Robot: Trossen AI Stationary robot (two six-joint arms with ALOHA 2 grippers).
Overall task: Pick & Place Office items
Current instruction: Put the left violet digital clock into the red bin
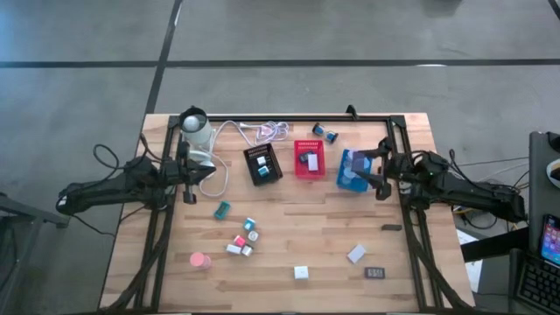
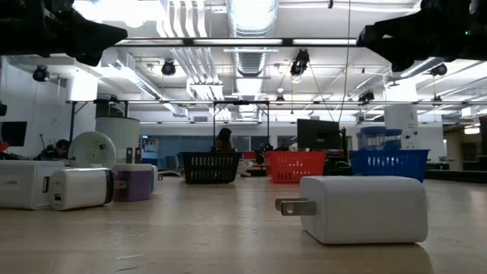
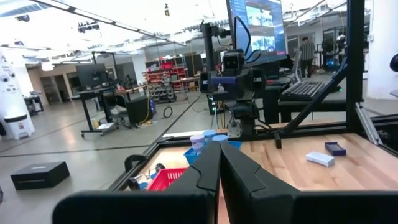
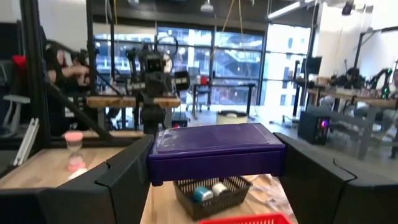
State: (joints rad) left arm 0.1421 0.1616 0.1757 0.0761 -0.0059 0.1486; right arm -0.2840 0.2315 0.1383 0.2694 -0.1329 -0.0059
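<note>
My right gripper (image 1: 378,169) hangs over the blue tray (image 1: 350,175), shut on a flat purple block (image 4: 214,149). At the table's left my left gripper (image 1: 192,171) is shut on nothing, its fingers (image 3: 219,171) together. Loose office items lie on the near half of the table: a teal block (image 1: 222,209), a pink-ended hourglass (image 1: 199,260), white blocks (image 1: 301,272) (image 1: 356,254), a dark rectangle (image 1: 374,273) and a small cluster (image 1: 245,238). Another hourglass lies by the far edge. A white plug block (image 2: 361,209) lies on its side closest to the low camera. My right gripper pinches the purple block by its two opposite ends (image 4: 158,160) between its two fingers. The fingers reach in about level from the table's right side. The block sits level, broad face up, lifted clear above the trays.
A black tray (image 1: 262,164), a red tray (image 1: 308,160) and the blue tray stand in a row at mid table. The black tray (image 4: 205,190) holds small blocks. A white coiled cable (image 1: 262,133) and a white cylinder (image 1: 196,131) sit far left. A black frame borders the table.
</note>
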